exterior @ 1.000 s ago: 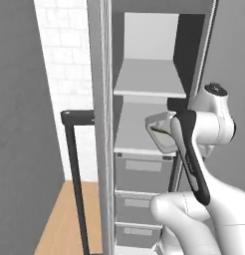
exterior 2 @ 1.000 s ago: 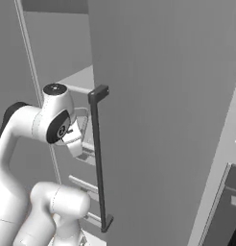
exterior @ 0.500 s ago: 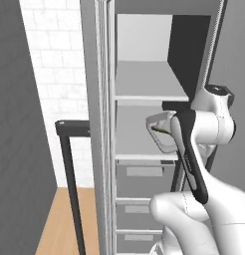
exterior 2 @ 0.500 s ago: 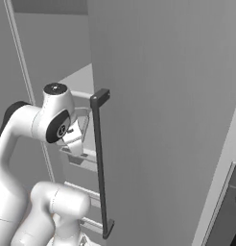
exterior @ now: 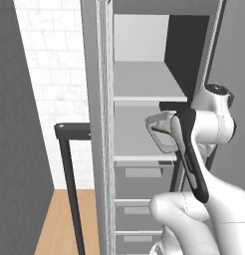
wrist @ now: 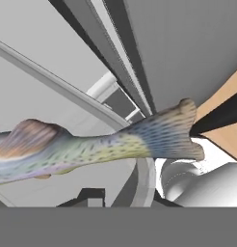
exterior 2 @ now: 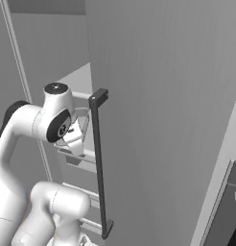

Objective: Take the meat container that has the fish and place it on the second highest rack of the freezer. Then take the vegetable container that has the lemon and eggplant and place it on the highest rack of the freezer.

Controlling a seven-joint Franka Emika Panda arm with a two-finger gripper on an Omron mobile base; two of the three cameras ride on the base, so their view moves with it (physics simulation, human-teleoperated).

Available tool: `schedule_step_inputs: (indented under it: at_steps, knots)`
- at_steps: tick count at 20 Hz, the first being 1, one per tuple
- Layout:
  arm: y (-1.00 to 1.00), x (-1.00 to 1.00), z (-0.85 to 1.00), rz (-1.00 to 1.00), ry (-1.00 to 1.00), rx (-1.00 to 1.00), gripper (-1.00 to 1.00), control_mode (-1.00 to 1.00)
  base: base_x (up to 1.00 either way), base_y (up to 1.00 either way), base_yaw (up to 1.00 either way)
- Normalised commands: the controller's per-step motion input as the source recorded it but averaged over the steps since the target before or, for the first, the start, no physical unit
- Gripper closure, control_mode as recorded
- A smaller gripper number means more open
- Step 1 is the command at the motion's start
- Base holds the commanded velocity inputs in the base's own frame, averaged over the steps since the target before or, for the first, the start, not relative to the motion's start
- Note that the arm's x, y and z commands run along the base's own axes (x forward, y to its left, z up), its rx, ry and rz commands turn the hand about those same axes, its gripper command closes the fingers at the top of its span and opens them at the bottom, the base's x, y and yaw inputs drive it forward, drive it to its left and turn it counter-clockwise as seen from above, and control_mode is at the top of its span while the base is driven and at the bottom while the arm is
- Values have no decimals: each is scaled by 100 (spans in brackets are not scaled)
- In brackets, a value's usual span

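Left base view: the white arm holds a pale, clear, shallow meat container (exterior: 163, 130) up in front of the open freezer, level with the gap between two flat grey racks. The upper grey rack (exterior: 144, 79) lies above it; the second grey rack (exterior: 139, 158) runs just under its near rim. Below are pale grey drawer fronts (exterior: 144, 177).

Hand view: a speckled fish (wrist: 91, 144), olive and silver with a pinkish-brown back and a fanned tail, lies across the frame inside the container, whose curved translucent rim (wrist: 147, 176) sweeps beneath it. Fingertips are not visible, so I cannot tell from the pictures how the gripper stands; the container riding at the wrist suggests it is carried, but that is a judgement.

Right base view: the container (exterior 2: 76, 134) sits tucked behind the wrist, close to the tall matte grey freezer door (exterior 2: 163, 120) and its slim black bar handle (exterior 2: 100, 163).

Step in hand, as judged: carrying the fish container in to the second highest rack. To do it well, keep the container level so the fish does not slide, clear the rack's front lip, push well in before letting go, and mind the door edge alongside. All surfaces but the fish look smooth and hard.
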Motion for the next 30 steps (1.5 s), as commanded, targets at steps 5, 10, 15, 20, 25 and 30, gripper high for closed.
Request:
schedule_step_inputs:
  at_steps: [5,10,15,20,25,30]
  knots:
    - [80,16,-26,-8,0,-4,100,-100,0,0,0]
    - [43,55,-29,-29,-1,0,100,-100,0,0,0]
    - [2,49,-41,-32,-1,0,100,-100,0,0,0]
    - [-10,35,-35,-20,0,0,100,-100,0,0,0]
    - [-3,49,-33,-8,0,0,100,-100,0,0,0]
    - [0,60,-39,-4,0,0,100,-100,0,0,0]
